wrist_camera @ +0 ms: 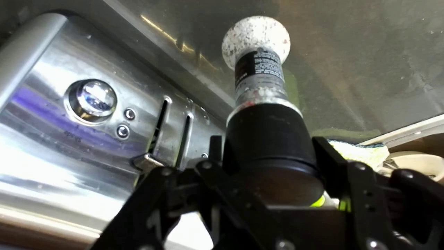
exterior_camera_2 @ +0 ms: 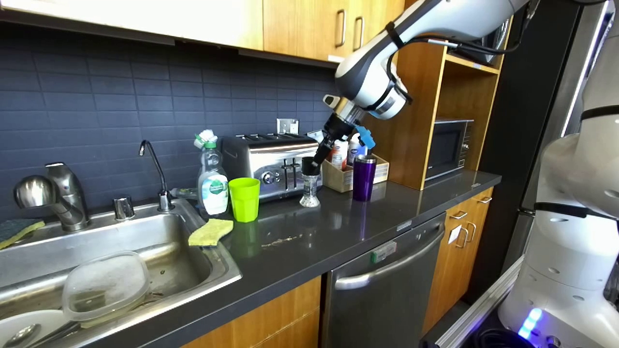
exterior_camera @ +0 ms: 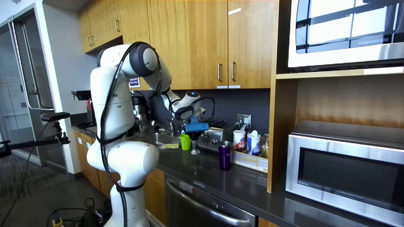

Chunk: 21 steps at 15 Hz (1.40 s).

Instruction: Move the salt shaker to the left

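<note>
Salt shaker (exterior_camera_2: 310,186) held by its black cap (wrist_camera: 269,135) in the claw (wrist_camera: 267,151)

The shaker is upright in front of the toaster (exterior_camera_2: 275,157), between the green cup (exterior_camera_2: 245,200) and the purple tumbler (exterior_camera_2: 363,179). The claw is clamped on its upper end: in the wrist view the fingers (wrist_camera: 329,163) stand one on each side of the cap, set to the cap's width. The rest of the shaker lies beyond and below the fingertips, with its dark printed label (wrist_camera: 265,64) and its flared base (wrist_camera: 256,38) full of pale, speckled grains. In an exterior view the arm (exterior_camera_2: 370,58) slants down from the tumbler's side, the claw tilted while the shaker stands nearly straight. The base is down at the worktop (exterior_camera_2: 333,232); whether it bears on the surface cannot be told.
</note>
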Available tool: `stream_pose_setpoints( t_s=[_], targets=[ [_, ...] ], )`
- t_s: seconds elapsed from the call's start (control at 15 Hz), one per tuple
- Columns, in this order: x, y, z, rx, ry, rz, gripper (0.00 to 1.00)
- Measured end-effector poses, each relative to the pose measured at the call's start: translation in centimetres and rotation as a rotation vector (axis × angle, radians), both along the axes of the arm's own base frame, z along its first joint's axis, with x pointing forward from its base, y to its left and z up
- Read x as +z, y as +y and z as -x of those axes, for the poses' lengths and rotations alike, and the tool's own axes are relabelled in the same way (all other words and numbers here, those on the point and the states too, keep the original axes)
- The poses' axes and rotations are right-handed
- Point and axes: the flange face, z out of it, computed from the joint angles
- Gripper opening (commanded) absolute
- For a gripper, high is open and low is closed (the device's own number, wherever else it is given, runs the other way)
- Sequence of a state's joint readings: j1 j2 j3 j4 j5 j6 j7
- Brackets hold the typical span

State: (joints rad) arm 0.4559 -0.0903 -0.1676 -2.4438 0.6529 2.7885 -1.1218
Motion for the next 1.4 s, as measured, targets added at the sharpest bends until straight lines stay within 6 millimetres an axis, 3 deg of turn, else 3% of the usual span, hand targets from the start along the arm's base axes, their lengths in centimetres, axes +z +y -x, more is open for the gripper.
stream_pose_setpoints(
  t_s=[0.47, 0.73, 0.8, 0.87, 0.93, 1.13, 1.4],
  targets=[
    [-2.9, -0.8, -0.5, 0.016, 0.028, 0.007, 0.4],
    [-3.1, -1.1, -0.8, 0.015, 0.024, 0.004, 0.4],
    [-3.1, -1.2, -0.8, 0.017, 0.022, 0.003, 0.5],
    [-3.1, -1.2, -0.9, 0.019, 0.021, 0.004, 0.82],
    [-3.1, -1.2, -0.9, 0.021, 0.02, 0.005, 0.91],
    [-3.0, -1.1, -1.0, 0.024, 0.016, 0.006, 1.0],
    [-2.3, -1.0, -1.2, 0.034, 0.001, 0.012, 1.0]
  ],
)
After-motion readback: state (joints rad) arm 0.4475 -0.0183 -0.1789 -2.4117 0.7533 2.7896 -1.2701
